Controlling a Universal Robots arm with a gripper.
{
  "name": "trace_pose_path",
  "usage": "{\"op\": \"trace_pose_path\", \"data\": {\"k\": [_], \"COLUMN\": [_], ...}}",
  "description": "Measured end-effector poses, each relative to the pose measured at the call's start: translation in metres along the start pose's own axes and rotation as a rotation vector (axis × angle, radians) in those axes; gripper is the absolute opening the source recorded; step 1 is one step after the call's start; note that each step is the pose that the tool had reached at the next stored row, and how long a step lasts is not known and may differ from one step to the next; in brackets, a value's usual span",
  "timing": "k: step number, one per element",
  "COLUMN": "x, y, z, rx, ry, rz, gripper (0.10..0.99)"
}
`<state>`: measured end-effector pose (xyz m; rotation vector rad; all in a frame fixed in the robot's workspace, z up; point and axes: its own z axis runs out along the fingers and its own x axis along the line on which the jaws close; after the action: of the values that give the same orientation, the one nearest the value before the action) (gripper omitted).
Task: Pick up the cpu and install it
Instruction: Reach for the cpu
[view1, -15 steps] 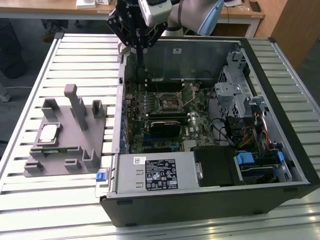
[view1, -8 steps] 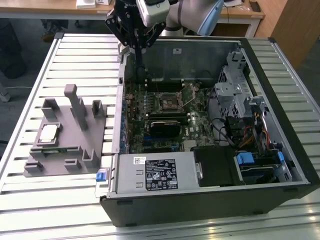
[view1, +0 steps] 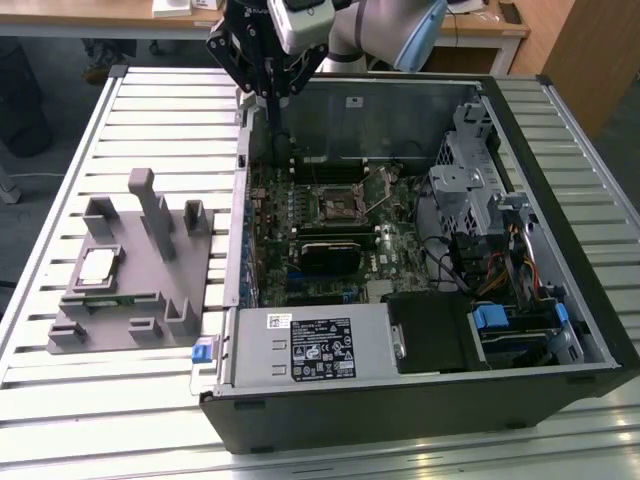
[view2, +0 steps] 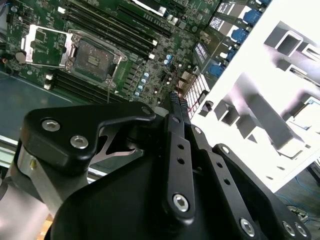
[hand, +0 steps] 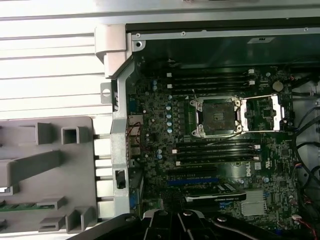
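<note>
The cpu (view1: 97, 266) lies flat in a grey holder (view1: 140, 292) on the worktop (view1: 60, 130), beside the open computer case (view1: 300, 425). The tool (view1: 271, 98), pressed together and empty, hangs over that case's wall. The chip is probably light, stiff, slick-topped and fragile underneath, so opposite edges suit gripping.

We note the gripper (view2: 176, 102), fingertips pressed together, over the motherboard's (view2: 150, 70) edge; socket (view2: 94, 57) bare, its frame flipped back; pale holder (view2: 262, 112) beside the board
</note>
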<state>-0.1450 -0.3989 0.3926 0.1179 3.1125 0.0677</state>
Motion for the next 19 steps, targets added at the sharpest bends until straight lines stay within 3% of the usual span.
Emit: {"op": "trace_pose_path", "data": {"k": [19], "x": [0.0103], "y": [-0.0008], "z": [0.0007], "rx": [0.0], "ry": [0.0], "rz": [0.0], "gripper": [0.106]}}
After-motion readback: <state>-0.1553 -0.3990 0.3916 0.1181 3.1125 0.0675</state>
